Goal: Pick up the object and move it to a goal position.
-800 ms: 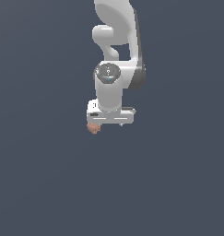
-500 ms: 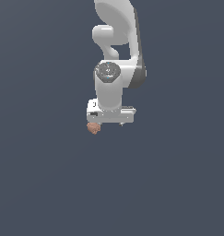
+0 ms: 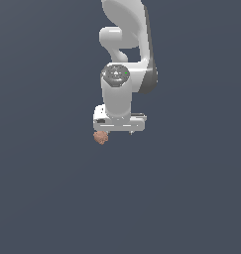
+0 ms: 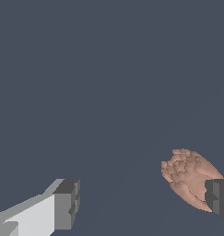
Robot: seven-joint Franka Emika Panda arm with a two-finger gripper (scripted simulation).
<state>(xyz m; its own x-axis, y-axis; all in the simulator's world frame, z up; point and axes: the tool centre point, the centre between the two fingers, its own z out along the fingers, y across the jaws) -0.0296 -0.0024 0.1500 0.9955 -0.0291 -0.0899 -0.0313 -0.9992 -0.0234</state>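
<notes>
Flat slate-grey ground is filling both views with no edge, wall, marking or goal indicator showing anywhere; you cannot tell from these frames whether it is a desk or a floor.

You are looking at the approach step of the pick. The white Panda arm (image 3: 123,59) is pointing straight down, and the claw (image 3: 119,130) is sitting low over the surface. The wrist view is showing the claw (image 4: 143,203) spread wide, one dark finger pad (image 4: 67,203) well apart from the other, with bare ground between them.

The object (image 3: 100,137), a small lumpy reddish-brown blob, is lying at the claw's end toward the exterior view's left, partly tucked under the hand body. In the wrist view the object (image 4: 187,177) is resting just beside, and apparently touching, the far pad (image 4: 219,201), not centred in the gap. Nothing is being gripped.

Judgement: alignment is off. The next move is calling for a sideways shift of the claw along its opening axis toward the object, so the blob is sitting midway between the pads, then a final descent and closing. Closing from the present offset is risking a push or roll of the rounded blob rather than a hold.
</notes>
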